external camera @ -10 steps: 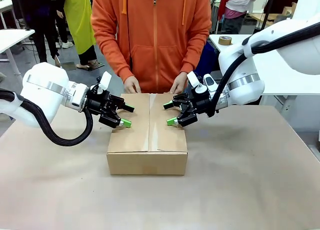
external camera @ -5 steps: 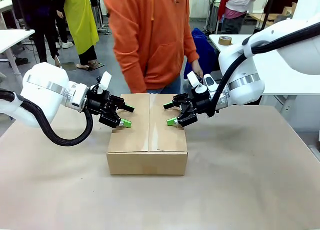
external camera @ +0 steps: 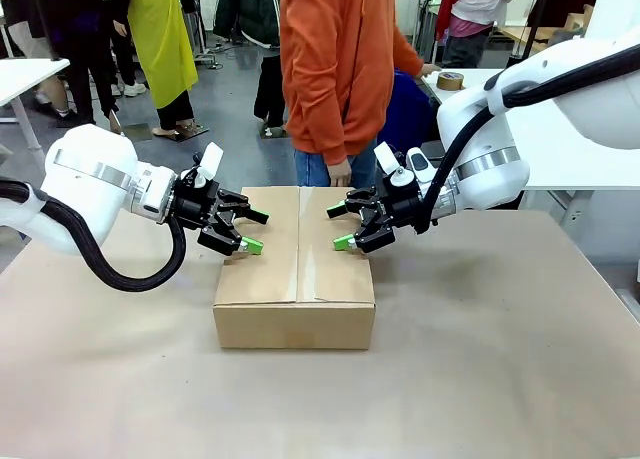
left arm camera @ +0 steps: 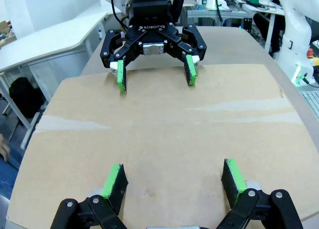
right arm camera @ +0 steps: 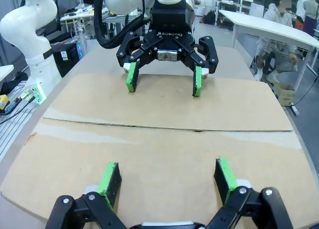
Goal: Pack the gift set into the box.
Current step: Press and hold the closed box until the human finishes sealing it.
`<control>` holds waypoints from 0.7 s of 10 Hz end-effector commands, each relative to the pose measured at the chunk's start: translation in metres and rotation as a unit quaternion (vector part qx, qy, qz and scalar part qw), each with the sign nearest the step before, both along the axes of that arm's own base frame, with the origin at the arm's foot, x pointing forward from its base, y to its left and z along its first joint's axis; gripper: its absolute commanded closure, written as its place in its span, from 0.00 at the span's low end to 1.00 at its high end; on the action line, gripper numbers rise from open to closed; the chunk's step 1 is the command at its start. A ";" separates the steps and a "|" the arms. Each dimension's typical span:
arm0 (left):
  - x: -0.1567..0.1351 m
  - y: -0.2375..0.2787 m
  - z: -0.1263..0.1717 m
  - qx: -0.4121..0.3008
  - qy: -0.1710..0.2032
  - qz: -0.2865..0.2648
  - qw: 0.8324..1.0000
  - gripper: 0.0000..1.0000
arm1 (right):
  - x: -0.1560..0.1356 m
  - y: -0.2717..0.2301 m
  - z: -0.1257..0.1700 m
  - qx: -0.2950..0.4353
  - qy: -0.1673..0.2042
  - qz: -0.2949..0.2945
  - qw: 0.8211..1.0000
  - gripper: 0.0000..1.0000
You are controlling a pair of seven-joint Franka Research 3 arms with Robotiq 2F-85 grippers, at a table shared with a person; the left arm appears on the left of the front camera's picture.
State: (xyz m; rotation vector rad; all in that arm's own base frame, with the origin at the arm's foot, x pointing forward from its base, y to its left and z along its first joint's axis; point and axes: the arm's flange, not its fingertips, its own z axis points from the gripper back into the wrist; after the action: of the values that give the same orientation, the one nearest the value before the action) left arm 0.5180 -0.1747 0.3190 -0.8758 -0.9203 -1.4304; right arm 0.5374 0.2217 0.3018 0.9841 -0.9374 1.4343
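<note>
Cardboard box [external camera: 295, 269], flaps shut, sits mid-worktop [external camera: 500, 379]. Left hand [external camera: 247, 231] at its 9 o'clock edge and right hand [external camera: 337, 226] at 3 o'clock hover released. Stiff, likely light; best gripped along flap edges or pressed by opposite sides.

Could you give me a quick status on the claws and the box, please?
Left claw open, right claw open, both over the lid. Box flaps shut. Person's hand hangs behind the box, off it.

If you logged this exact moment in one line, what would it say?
box: flaps shut | left claw: open, over left flap | right claw: open, over right flap | person: at far side
</note>
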 end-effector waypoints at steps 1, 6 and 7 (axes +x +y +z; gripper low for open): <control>-0.002 0.000 -0.002 0.000 -0.002 -0.001 1.000 0.00 | -0.001 0.001 -0.002 -0.001 -0.009 0.004 1.000 0.00; -0.002 0.000 -0.002 0.000 -0.002 -0.001 1.000 0.00 | -0.001 0.001 -0.002 -0.001 -0.009 0.004 1.000 0.00; -0.002 0.000 -0.002 0.000 -0.002 -0.001 1.000 0.00 | -0.001 0.001 -0.002 -0.001 -0.009 0.004 1.000 0.00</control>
State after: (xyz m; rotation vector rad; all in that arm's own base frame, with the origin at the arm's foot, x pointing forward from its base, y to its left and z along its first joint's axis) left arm 0.5180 -0.1747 0.3190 -0.8758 -0.9203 -1.4304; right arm 0.5374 0.2217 0.3018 0.9841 -0.9374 1.4343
